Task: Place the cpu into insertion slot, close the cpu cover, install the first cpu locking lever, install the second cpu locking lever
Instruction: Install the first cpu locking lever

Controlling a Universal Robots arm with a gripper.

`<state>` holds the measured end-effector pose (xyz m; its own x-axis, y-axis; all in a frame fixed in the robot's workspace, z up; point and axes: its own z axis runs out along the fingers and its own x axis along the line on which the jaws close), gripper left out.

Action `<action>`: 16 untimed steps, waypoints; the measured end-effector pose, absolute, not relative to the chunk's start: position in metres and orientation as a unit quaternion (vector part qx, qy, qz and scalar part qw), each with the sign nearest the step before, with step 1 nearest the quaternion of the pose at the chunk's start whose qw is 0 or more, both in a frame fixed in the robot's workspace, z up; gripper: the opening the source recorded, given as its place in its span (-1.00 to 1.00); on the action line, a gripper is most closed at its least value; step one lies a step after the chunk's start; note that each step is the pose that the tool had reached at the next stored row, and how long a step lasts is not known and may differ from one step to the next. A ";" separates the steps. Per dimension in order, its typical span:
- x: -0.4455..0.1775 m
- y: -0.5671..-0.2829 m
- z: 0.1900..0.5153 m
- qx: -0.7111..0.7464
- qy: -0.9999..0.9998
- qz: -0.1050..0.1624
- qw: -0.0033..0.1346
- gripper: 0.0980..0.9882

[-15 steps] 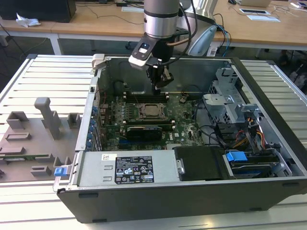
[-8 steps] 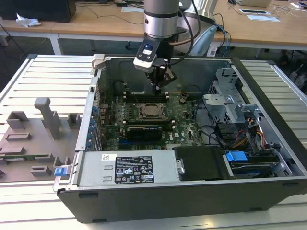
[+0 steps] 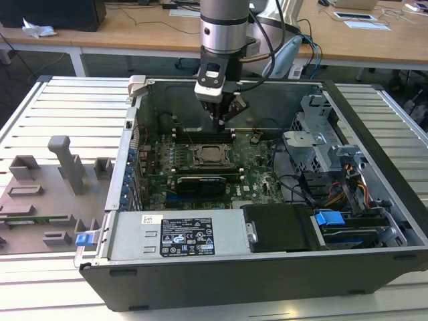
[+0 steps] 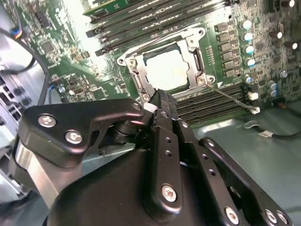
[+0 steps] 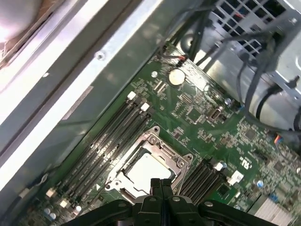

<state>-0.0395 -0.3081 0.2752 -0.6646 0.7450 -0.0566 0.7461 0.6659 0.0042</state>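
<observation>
The cpu (image 4: 170, 69) lies in the insertion slot (image 3: 212, 155), its pale silver top showing through the window of the cpu cover (image 4: 141, 77). The cover lies flat over the chip. A thin metal locking lever (image 4: 230, 98) sticks out from one socket corner across the memory slots. Another lever (image 4: 155, 43) runs along the opposite socket edge. My gripper (image 3: 221, 124) hangs just above the socket's edge, shut with nothing held. In both wrist views its black fingertips (image 5: 161, 181) are pressed together near the cover's rim (image 5: 155, 141).
The open computer case (image 3: 374, 127) walls in the green motherboard (image 3: 261, 167). Long black memory slots (image 5: 113, 136) flank the socket. Cables and a drive cage (image 3: 321, 140) fill the exterior view's right. Grey fixtures (image 3: 67, 160) stand outside the case on the exterior view's left.
</observation>
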 end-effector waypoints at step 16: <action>-0.040 -0.308 0.275 0.235 0.972 -0.005 0.028 -0.98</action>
